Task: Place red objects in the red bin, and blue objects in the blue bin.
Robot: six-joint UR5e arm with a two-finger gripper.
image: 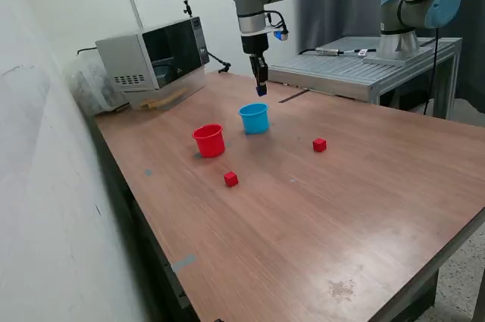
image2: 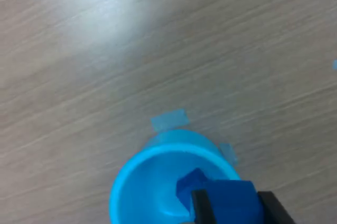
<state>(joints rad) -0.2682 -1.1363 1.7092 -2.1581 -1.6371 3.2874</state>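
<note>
My gripper (image: 261, 90) hangs just above the light-blue cup (image: 255, 118) and is shut on a dark blue cube (image: 261, 92). In the wrist view the gripper (image2: 234, 209) holds that cube (image2: 231, 203) between its fingers (image2: 200, 208) over the cup's opening (image2: 152, 182). A second dark blue shape (image2: 188, 183), apparently another cube, lies inside the cup. The red cup (image: 209, 140) stands upright beside the blue cup, toward the exterior view's left. Two red cubes lie on the table, one in front of the red cup (image: 231, 179) and one toward the exterior view's right (image: 319, 145).
A microwave (image: 155, 57) stands at the table's back corner. My arm's base sits on a metal stand (image: 364, 68) behind the table (image: 341, 216). Blue tape marks (image2: 168, 120) lie by the blue cup.
</note>
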